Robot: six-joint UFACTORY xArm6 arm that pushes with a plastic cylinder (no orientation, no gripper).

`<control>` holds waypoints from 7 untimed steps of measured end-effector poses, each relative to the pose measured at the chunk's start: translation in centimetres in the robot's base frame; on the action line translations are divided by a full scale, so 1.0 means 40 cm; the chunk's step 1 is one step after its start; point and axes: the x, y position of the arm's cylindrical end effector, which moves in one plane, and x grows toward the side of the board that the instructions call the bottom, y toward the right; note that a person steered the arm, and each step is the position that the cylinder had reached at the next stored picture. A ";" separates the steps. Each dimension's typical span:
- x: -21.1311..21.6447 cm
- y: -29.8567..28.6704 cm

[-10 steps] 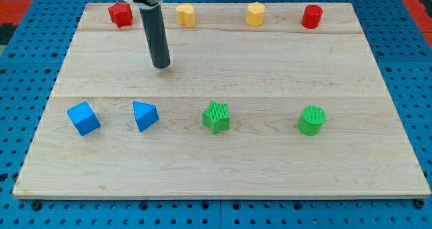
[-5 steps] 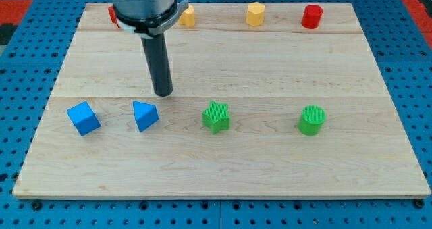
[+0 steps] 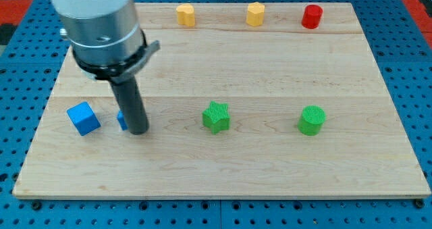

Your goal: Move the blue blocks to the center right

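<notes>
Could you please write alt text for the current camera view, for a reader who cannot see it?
My tip stands on a wooden board, in front of a mostly hidden blue block, with a blue cube at the view's left. A green star and green cylinder lie to the right; two yellow blocks and a red cylinder line the top.

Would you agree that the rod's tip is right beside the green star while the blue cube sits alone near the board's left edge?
Not quite: my tip is at the second blue block, largely hiding it, not at the green star, which stands apart toward the view's right. The blue cube does sit near the left edge, as the camera view shows.
</notes>
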 end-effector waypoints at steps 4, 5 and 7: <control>0.013 -0.299; 0.017 -0.184; -0.036 -0.099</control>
